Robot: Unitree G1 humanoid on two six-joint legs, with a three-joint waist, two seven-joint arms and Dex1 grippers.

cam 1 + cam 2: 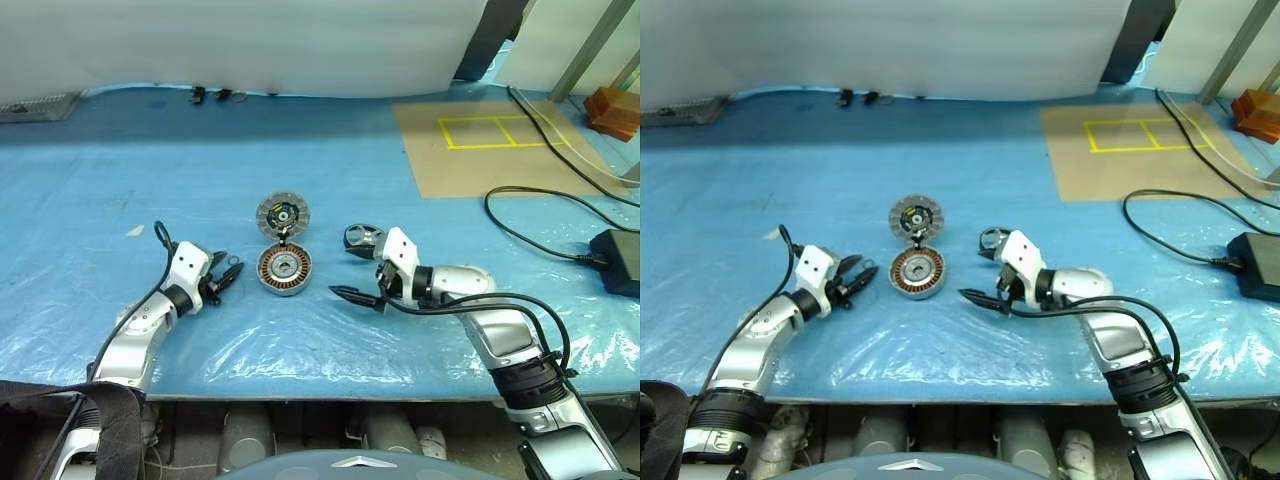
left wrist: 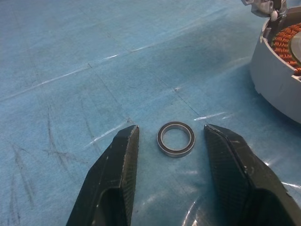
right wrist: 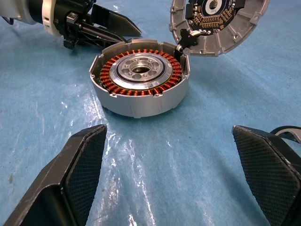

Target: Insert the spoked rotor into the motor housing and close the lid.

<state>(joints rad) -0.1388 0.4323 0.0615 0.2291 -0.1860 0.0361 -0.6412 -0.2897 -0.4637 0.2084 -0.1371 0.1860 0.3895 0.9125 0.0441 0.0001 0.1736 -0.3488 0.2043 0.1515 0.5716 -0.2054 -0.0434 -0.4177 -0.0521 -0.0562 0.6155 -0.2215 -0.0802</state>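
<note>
Both arms lie low over the table (image 1: 330,180), pointing inward at the motor housing (image 1: 285,269) at frame centre; lid (image 1: 283,214) open above it. Left gripper (image 2: 171,155) fingers apart around a small ring (image 2: 176,139); right gripper (image 3: 174,165) fingers wide apart, spoked rotor (image 1: 362,238) beside it

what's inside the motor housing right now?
The motor housing sits open, its lid laid back. Inside: a ring of copper windings around a silver hub with a dark centre hole. No spoked rotor in it. The bottom of the hole is too dark to see.

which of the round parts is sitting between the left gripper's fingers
The small dark ring, lying between the open left gripper fingers; the motor housing, lid and spoked rotor lie elsewhere.
</note>
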